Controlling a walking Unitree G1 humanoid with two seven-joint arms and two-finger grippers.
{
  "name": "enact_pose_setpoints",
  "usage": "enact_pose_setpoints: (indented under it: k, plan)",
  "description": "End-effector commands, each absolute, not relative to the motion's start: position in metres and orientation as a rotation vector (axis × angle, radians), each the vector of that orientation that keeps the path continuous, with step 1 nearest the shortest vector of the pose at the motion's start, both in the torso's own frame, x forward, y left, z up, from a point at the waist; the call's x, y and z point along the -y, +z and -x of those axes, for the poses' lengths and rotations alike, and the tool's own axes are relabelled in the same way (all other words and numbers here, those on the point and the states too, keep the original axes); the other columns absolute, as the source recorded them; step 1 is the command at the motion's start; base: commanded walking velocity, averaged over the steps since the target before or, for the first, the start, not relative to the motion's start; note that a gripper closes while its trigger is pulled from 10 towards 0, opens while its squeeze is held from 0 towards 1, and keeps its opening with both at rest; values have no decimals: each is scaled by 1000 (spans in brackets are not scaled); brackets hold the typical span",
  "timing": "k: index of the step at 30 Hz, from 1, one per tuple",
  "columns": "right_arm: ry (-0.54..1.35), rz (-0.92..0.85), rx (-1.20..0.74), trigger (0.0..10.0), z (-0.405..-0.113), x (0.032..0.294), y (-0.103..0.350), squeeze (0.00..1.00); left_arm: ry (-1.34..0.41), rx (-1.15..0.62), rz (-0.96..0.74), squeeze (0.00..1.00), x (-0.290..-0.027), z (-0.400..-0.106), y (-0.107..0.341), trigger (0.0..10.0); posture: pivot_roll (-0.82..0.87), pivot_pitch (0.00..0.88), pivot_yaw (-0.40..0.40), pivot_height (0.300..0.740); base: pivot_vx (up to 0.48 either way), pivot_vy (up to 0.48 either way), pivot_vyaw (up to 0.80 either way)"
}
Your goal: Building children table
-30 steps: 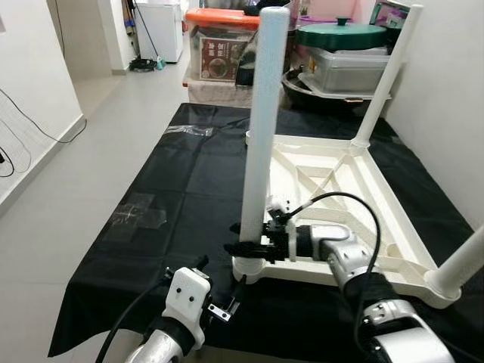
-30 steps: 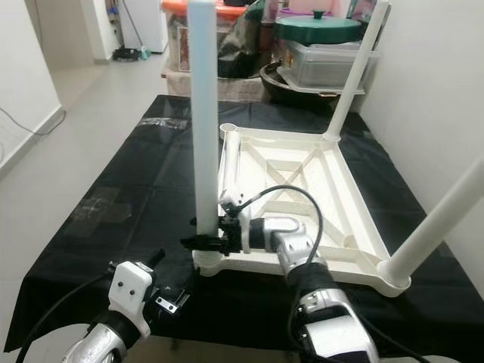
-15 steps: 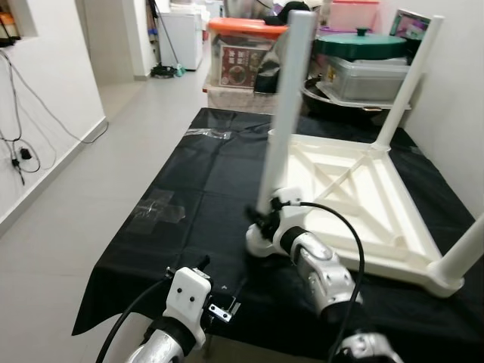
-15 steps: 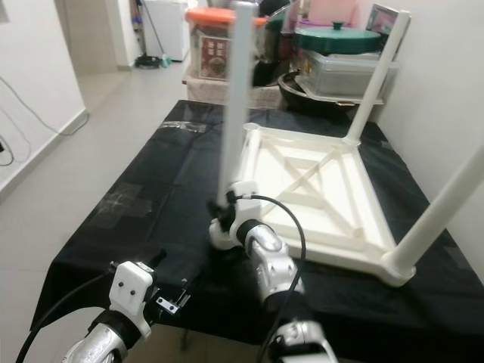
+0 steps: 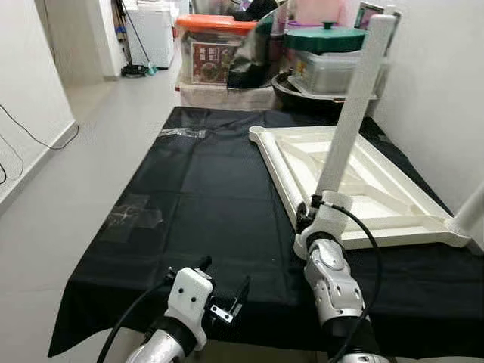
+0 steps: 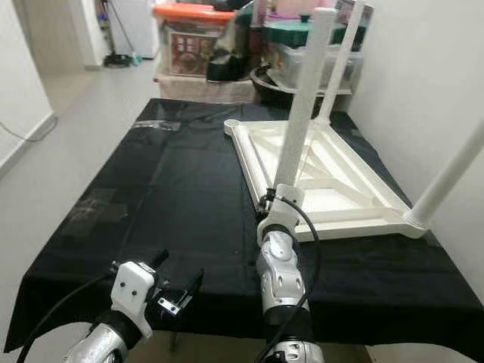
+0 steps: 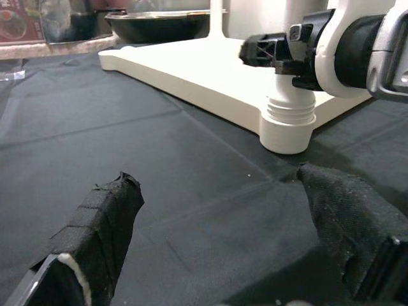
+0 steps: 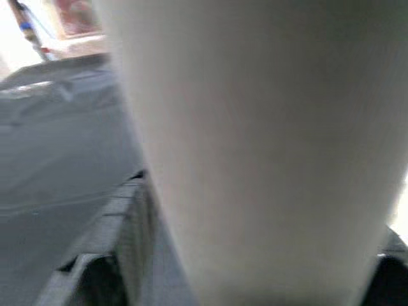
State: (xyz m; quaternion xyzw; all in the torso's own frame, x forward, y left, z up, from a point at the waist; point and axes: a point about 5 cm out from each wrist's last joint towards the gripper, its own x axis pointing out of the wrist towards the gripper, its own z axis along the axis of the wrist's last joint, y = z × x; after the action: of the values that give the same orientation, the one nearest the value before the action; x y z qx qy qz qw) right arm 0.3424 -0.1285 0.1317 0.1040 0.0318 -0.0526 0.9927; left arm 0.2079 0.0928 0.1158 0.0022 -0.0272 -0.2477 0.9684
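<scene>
A white table top [image 5: 281,166] lies upside down on the black cloth. A white leg [image 5: 355,98] stands in its near corner socket [image 7: 288,121] and leans slightly right. My right gripper [image 5: 306,218] is shut on the base of this leg, just above the socket; in the right wrist view the leg [image 8: 255,153] sits between the dark fingers [image 8: 95,280]. Two more legs [image 6: 344,60] [image 6: 454,162] stand at other corners. My left gripper [image 5: 227,299] hovers open over the cloth's near edge, short of the corner, fingers [image 7: 102,223] wide apart.
The black cloth [image 5: 197,189] covers a low platform on a tiled floor [image 5: 68,166]. Storage boxes and a pot [image 5: 333,45] are stacked behind it. A white wall [image 5: 439,98] runs close along the right side. A taped patch [image 5: 136,215] marks the cloth at left.
The table top turned. Against the cloth, the table's near corner and its leg have shifted right, with my right gripper still on the leg's base. The left gripper has stayed put.
</scene>
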Motion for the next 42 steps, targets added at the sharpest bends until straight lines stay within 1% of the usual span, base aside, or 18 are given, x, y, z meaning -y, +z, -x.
enact_pose_setpoints:
  k: [1,5,7,8,10,14,16,19,26,27,28,29,30,31,36,40,41,42]
  plan:
    - [43,-298,-71,10000,-338,92,127,0,-500,46,-8,0,-93,-208,113,10000,127,0,-73,740,0,0,0]
    - [186,-322,-53,10000,-341,97,128,0,-501,45,-8,0,-93,-208,113,10000,130,0,-73,740,0,0,0]
    - [456,-290,-52,10000,-347,114,132,0,-504,45,-9,0,-93,-209,112,10000,125,0,-65,740,0,0,0]
    - [456,-290,-52,10000,-347,114,132,0,-504,45,-9,0,-93,-209,112,10000,125,0,-65,740,0,0,0]
    - [698,-272,-88,10000,-347,126,135,0,-508,45,-11,0,-93,-209,112,10000,126,0,-67,740,0,0,0]
    - [915,-233,-134,10000,-343,133,139,0,-512,45,-13,0,-92,-210,112,10000,128,0,-67,740,0,0,0]
    - [1158,-177,-179,10000,-337,128,144,0,-511,44,-16,0,-93,-209,111,10000,145,0,-70,740,0,0,0]
    - [1333,-100,-218,10000,-334,116,145,0,-509,44,-20,0,-94,-208,111,10000,149,0,-71,740,0,0,0]
    - [1438,48,-258,10000,-333,93,137,0,-507,43,-24,0,-94,-207,111,10000,163,0,-76,740,0,0,0]
    - [1447,128,-248,7725,-332,78,131,0,-507,43,-26,0,-94,-206,111,10000,164,0,-78,740,0,0,0]
    - [1447,128,-248,7725,-332,78,131,0,-507,43,-26,0,-94,-206,111,10000,164,0,-78,740,0,0,0]
    - [1437,146,-237,3882,-332,75,131,0,-506,43,-26,0,-94,-206,111,10000,164,0,-78,740,0,0,0]
    - [1437,146,-237,3882,-332,75,131,0,-506,43,-26,0,-94,-206,111,10000,164,0,-78,740,0,0,0]
    - [1416,132,-217,0,-333,73,131,0,-506,43,-26,0,-94,-206,111,10000,164,0,-78,740,0,0,0]
    - [1259,66,-130,0,-339,76,136,0,-507,42,-22,0,-93,-206,111,10000,151,0,-76,740,0,0,0]
    - [874,-53,-132,0,-354,91,136,0,-508,43,-18,0,-93,-207,111,10000,141,0,-72,740,0,0,0]
    - [874,-53,-132,0,-354,91,136,0,-508,43,-18,0,-93,-207,111,10000,141,0,-72,740,0,0,0]
    - [671,-46,-173,0,-360,102,130,0,-508,43,-18,0,-93,-207,111,10000,139,0,-71,740,0,0,0]
